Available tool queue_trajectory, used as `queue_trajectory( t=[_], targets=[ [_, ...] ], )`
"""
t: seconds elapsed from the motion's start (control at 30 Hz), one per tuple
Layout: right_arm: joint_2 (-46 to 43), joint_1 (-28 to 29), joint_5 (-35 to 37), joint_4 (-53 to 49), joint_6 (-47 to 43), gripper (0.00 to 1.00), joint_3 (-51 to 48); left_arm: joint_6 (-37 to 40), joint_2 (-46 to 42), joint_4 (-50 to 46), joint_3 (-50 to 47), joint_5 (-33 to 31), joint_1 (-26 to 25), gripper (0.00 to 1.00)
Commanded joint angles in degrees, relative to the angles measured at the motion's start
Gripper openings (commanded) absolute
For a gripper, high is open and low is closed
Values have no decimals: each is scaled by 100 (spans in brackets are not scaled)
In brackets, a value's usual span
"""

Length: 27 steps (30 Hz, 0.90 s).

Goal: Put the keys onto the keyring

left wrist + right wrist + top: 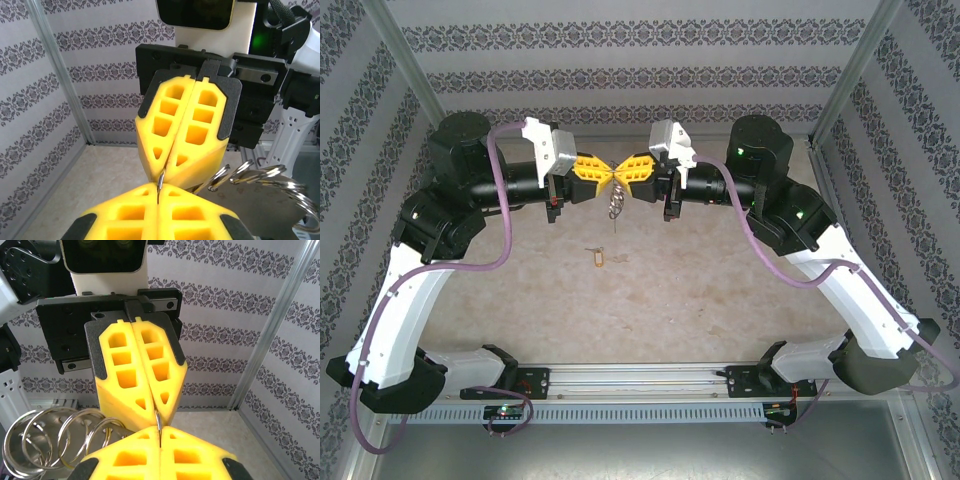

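Keyring (161, 182) pinched by left gripper (605, 180) and right gripper (624, 178) — keys (613, 206) dangle below

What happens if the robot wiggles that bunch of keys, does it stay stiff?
Probably not: the keys dangle loosely in midair, so they would likely swing. Linked by round rings, the bunch seems floppy. Bare metal may slip.

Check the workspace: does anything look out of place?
The yellow tag lies beside small metal pieces on the table, apart from the keys dangling below the left gripper and right gripper, which pinch the thin keyring tip to tip.
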Motion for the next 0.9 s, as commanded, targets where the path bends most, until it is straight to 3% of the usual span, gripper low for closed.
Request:
queue_trajectory(
  t=[0.0, 0.17, 0.3, 0.47, 0.5, 0.57, 0.67, 0.87],
  targets=[
    [-18, 23, -191, 288, -10, 0, -46, 1, 4, 271, 39, 38, 17, 2],
    [-94, -139, -376, 751, 361, 0, -241, -13, 3, 305, 21, -5, 22, 9],
    [-93, -168, -435, 791, 445, 0, -262, -12, 1, 320, 37, 3, 19, 1],
    [-102, -158, -325, 748, 408, 0, -248, 39, -28, 322, 38, -31, 19, 0],
    [-108, -151, -257, 711, 374, 2, -253, 55, -38, 318, 30, -45, 19, 0],
    [-160, -119, -43, 651, 301, 26, -309, 75, -65, 321, 14, -93, 16, 0],
    [-319, -114, 229, 875, 428, 42, -563, 97, -110, 322, -55, -152, 19, 0],
    [-472, -140, 783, 852, 670, 54, -790, 85, -281, 388, -344, -206, 19, 0]
  ],
)
